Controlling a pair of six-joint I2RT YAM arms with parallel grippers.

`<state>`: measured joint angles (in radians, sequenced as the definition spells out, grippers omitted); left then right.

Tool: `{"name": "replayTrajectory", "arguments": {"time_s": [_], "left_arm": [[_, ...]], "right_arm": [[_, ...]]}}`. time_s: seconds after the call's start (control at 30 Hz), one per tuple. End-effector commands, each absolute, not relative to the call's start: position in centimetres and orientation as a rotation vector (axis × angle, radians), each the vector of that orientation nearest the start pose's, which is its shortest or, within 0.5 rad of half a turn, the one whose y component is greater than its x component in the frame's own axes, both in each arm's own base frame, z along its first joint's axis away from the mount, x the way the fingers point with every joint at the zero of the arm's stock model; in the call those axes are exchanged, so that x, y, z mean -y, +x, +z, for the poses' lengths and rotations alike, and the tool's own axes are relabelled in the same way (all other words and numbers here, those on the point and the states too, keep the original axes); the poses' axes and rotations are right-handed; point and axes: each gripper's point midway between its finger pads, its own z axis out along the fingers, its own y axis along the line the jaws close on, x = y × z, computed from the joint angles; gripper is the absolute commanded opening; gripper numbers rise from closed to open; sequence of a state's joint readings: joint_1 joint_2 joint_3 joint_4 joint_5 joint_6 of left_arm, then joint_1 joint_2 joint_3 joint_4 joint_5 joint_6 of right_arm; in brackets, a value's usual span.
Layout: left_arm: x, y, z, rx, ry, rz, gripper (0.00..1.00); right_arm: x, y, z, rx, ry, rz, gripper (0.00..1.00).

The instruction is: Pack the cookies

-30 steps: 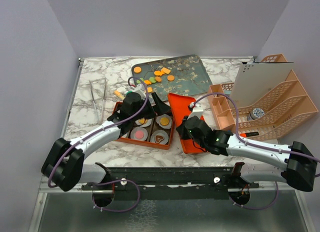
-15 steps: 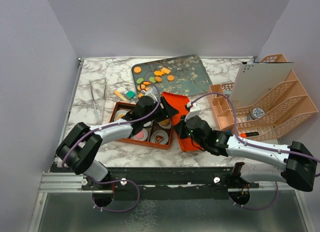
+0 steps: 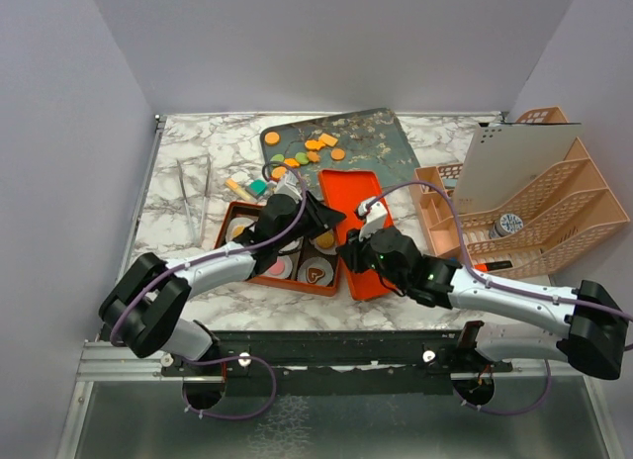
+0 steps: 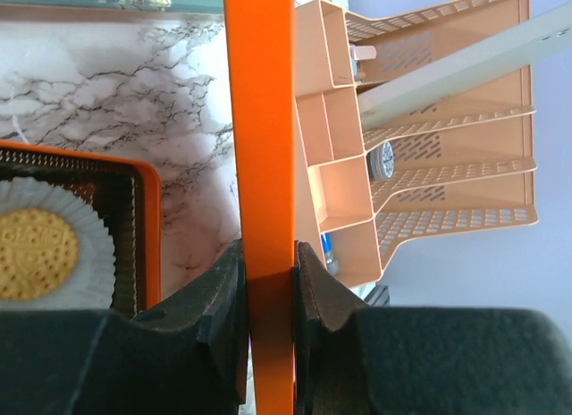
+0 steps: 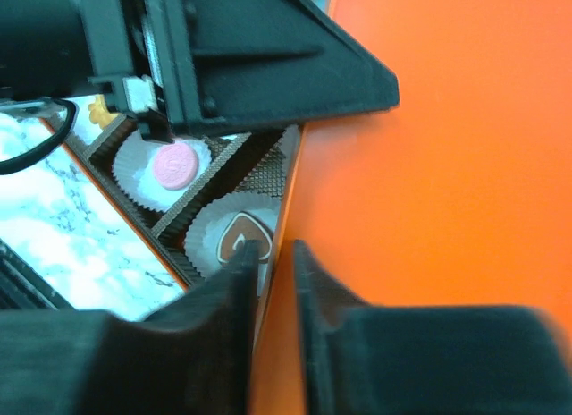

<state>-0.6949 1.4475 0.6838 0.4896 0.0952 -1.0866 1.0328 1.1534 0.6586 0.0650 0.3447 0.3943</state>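
Observation:
The orange box [image 3: 287, 284] holds cookies in white paper cups, among them a pink round [image 5: 174, 165], a brown heart [image 5: 234, 239] and a yellow round [image 4: 31, 245]. More cookies [image 3: 312, 150] lie loose on the green tray [image 3: 381, 147]. The orange lid [image 3: 368, 210] is held up in the air beside the box's right side. My left gripper [image 3: 321, 220] [image 4: 268, 254] is shut on the lid's [image 4: 259, 93] left edge. My right gripper [image 3: 351, 253] [image 5: 273, 249] straddles the lid's [image 5: 429, 147] near left rim, its jaws slightly parted, with a thin gap at the outer fingertip.
A peach file organiser [image 3: 524, 202] [image 4: 420, 147] stands right of the lid. Teal and yellow blocks [image 3: 253, 187] lie just behind the box. A clear sleeve with tweezers [image 3: 193, 192] lies at the left.
My left gripper swung right from over the box to the lid and shut on its edge. The lid moved back and turned flatter in the air beside the box. My right gripper's jaws eased apart.

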Motion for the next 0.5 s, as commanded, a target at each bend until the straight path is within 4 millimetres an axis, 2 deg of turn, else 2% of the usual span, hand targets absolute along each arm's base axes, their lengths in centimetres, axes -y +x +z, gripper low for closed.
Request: {"name": "replayTrajectory", "arguments": {"time_s": [0.0, 0.2, 0.3, 0.37, 0.47], "left_arm": [[30.0, 30.7, 20.3, -1.891, -0.408, -1.307, 0.0], [26.7, 31.1, 22.2, -1.848, -0.482, -1.283, 0.0], [24.3, 31.5, 22.4, -1.868, -0.561, -1.215, 0.0], [22.7, 31.9, 22.8, -1.883, -0.619, -1.146, 0.0], [20.0, 32.5, 23.7, -1.882, -0.697, -1.032, 0.0]], "right_arm": [[-29.8, 22.2, 20.0, -1.836, -0.574, 0.605, 0.37], [-28.6, 22.0, 22.0, -1.79, -0.67, 0.528, 0.71], [-28.2, 21.6, 22.8, -1.747, -0.735, 0.51, 0.88], [-28.3, 21.0, 23.0, -1.678, -0.852, 0.503, 0.92], [-28.4, 19.2, 23.2, -1.513, -1.031, 0.523, 0.93]]}}
